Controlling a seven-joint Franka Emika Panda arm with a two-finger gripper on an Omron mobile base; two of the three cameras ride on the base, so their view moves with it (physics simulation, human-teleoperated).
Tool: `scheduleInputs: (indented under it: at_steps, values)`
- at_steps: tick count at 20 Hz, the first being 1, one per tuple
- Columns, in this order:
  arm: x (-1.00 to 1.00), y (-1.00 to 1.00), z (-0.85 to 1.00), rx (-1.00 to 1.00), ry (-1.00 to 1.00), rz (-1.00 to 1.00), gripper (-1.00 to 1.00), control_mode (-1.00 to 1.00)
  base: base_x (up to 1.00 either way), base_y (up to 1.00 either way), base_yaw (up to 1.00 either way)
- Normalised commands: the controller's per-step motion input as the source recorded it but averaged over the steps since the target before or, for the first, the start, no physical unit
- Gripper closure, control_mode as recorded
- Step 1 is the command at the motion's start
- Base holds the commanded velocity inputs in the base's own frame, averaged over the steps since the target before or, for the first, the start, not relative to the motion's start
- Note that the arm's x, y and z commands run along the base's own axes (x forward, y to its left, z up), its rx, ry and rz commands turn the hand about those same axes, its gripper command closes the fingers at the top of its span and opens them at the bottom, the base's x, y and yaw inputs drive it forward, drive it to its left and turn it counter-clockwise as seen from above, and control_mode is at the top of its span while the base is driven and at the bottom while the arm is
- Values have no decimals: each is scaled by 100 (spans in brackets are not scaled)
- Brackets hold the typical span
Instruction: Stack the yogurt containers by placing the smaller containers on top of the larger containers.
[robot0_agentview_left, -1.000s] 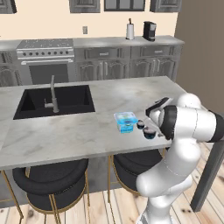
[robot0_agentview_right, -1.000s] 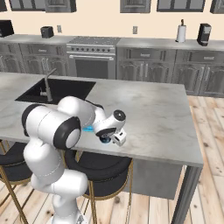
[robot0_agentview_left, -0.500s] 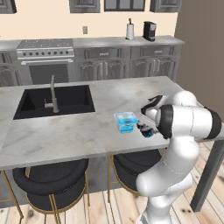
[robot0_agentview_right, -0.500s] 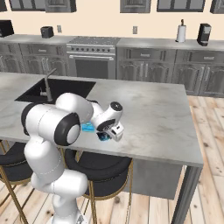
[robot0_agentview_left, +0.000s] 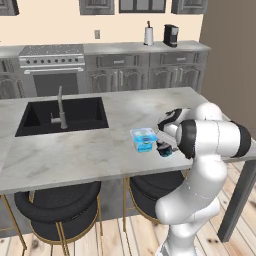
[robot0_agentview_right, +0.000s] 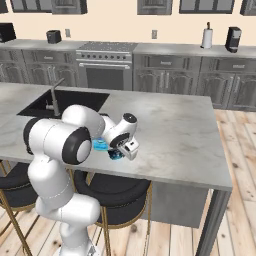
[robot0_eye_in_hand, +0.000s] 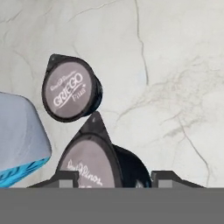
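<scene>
Lying on the marble worktop (robot0_eye_in_hand: 175, 65), 2 dark cups are seen: the smaller cup (robot0_eye_in_hand: 70, 89) apart, the larger cup (robot0_eye_in_hand: 98, 164) between the jaws of the gripper (robot0_eye_in_hand: 114, 178). Whether it is gripped cannot be told. The blue tub (robot0_agentview_left: 143, 138) sits just beside them.

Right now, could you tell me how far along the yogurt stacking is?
Nothing is stacked yet: in the hand view both dark cups, the far cup and the near cup, sit on the counter beside the blue tub, whose lid is bare. In hand: the tool straddles the near cup, its tips on either side. Left: lift it onto the tub, then place the far cup.
</scene>
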Motion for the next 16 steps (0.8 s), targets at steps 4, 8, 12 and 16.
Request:
scheduleInputs:
  at_steps: [4, 8, 12, 16]
  values:
    - [-15, -23, 0, 4, 0, 0, 100, -100, 0, 0, 0]
    - [-28, -38, 6, 11, -1, 0, 100, -100, 0, 0, 0]
    - [-22, -36, 25, 12, 0, 0, 100, -100, 0, 0, 0]
    - [-9, -19, 48, 12, 0, 0, 100, -100, 0, 0, 0]
